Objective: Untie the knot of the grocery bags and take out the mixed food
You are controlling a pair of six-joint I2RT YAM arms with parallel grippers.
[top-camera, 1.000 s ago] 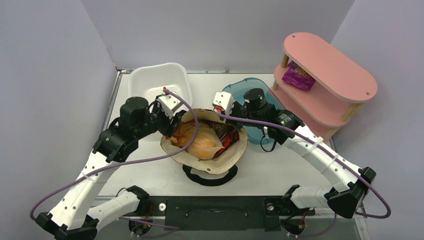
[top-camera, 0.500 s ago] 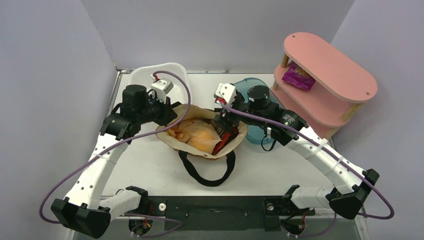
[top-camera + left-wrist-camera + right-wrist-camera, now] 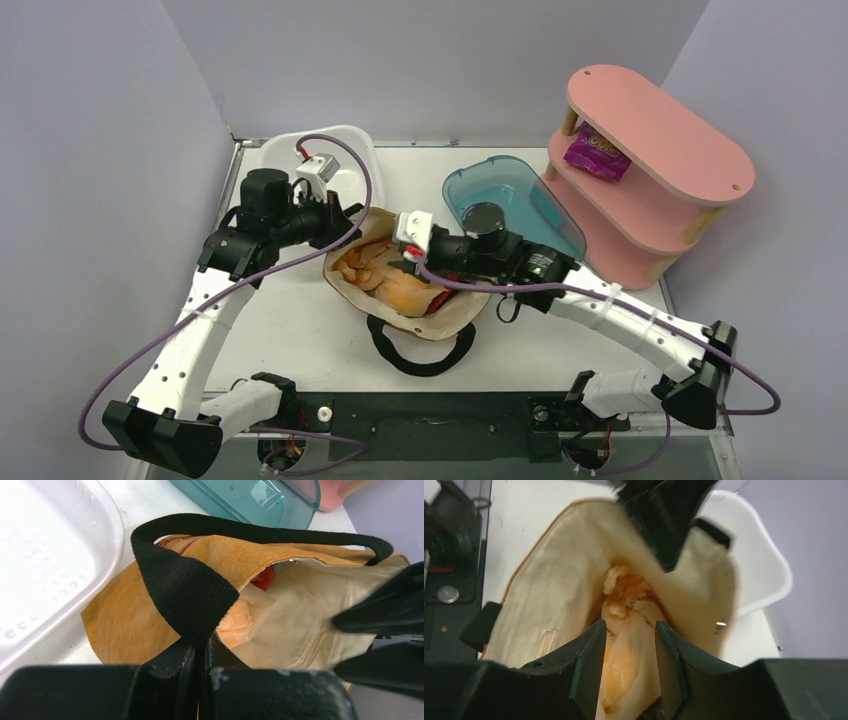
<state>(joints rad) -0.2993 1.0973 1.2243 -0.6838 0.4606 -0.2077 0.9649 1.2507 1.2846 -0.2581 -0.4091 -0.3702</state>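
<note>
The mustard-brown tote [image 3: 455, 310] lies open at mid-table, its cream lining showing. My left gripper [image 3: 343, 226] is shut on one black strap [image 3: 185, 590] at the tote's back-left rim, holding that edge up. Inside lies the peach plastic bag [image 3: 385, 282], twisted into a knot [image 3: 626, 590] at its top. My right gripper [image 3: 629, 637] reaches into the tote with its jaws open, its fingers still above the peach plastic bag [image 3: 634, 645]. Something red [image 3: 265, 577] peeks out beside the bag. The rest of the food is hidden.
The tote's other strap [image 3: 420, 352] loops on the table toward me. A white tub [image 3: 290, 165] stands behind the left gripper and a teal tub [image 3: 520, 195] behind the right arm. A pink two-tier shelf [image 3: 655, 120] at the back right holds a purple packet [image 3: 597, 152].
My left gripper shut on the strap. My right gripper left the tote's right rim, opened, and moved left into the tote over the peach bag.
</note>
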